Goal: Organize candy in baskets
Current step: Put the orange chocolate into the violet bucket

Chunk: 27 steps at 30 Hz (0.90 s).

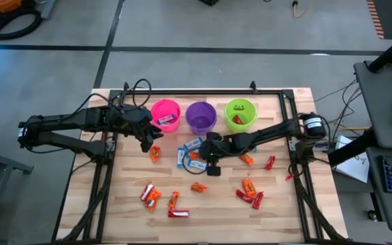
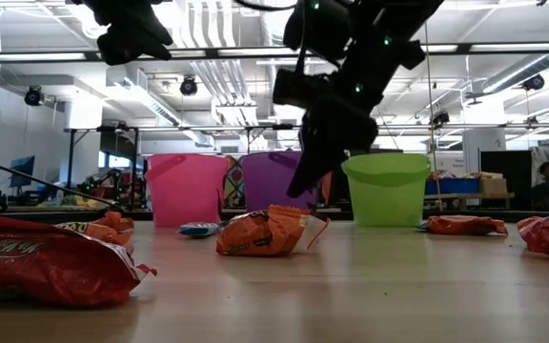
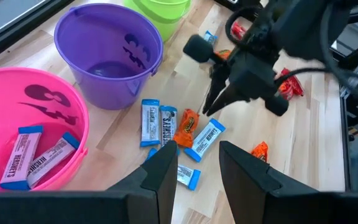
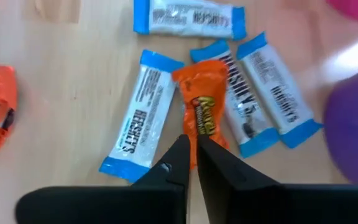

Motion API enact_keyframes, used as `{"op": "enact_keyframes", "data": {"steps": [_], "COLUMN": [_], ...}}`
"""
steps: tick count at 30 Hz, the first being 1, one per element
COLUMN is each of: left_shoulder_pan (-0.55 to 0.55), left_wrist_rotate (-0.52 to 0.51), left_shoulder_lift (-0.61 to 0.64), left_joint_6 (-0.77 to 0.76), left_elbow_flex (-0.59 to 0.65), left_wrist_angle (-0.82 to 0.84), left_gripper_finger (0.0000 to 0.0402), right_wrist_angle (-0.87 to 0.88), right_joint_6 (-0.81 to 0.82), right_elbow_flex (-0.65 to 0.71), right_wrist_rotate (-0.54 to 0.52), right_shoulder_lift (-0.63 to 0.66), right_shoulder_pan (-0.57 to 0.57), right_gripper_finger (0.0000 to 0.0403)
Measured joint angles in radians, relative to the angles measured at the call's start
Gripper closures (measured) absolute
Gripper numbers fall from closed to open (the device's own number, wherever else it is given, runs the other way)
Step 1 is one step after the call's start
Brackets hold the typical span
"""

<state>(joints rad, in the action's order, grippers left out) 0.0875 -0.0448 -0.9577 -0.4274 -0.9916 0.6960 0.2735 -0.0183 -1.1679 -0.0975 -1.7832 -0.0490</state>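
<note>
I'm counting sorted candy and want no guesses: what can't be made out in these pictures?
- Pink bucket, purple bucket, green bucket: low view is level, walls hide contents.
- Green bucket: cut off by the left wrist view's edge.
- Purple bucket: blurred at the right wrist view's edge.

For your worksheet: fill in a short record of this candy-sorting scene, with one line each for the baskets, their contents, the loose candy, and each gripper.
Baskets: pink basket, purple basket, green basket, in a row.
Contents: pink holds two blue-and-white bars; purple looks empty; green holds something red.
Loose candy: blue-and-white bars around an orange candy; red and orange pieces scattered.
Right gripper: shut, tips at the orange candy.
Left gripper: open, empty, beside the pink basket.
</note>
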Motion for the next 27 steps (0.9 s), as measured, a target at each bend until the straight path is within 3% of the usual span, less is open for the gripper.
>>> {"op": "enact_keyframes", "data": {"steps": [14,21,27], "left_shoulder_pan": [0.0,0.0,0.0], "left_wrist_rotate": [0.0,0.0,0.0], "left_shoulder_lift": [0.0,0.0,-0.002], "left_joint_6": [0.007,0.018,0.018], "left_elbow_flex": [0.0,0.0,0.0], "left_wrist_angle": [0.0,0.0,-0.003], "left_gripper_finger": [0.0299,0.0299,0.0299], "right_wrist_angle": [-0.004,-0.025,-0.022], "right_joint_6": [0.034,0.06,0.1], "right_elbow_flex": [0.001,-0.002,-0.002], "right_wrist_rotate": [-0.061,-0.059,-0.051], "right_shoulder_lift": [-0.039,-0.097,-0.103], "right_shoulder_pan": [-0.001,-0.001,0.002], "right_gripper_finger": [0.0231,0.0218,0.024]}}
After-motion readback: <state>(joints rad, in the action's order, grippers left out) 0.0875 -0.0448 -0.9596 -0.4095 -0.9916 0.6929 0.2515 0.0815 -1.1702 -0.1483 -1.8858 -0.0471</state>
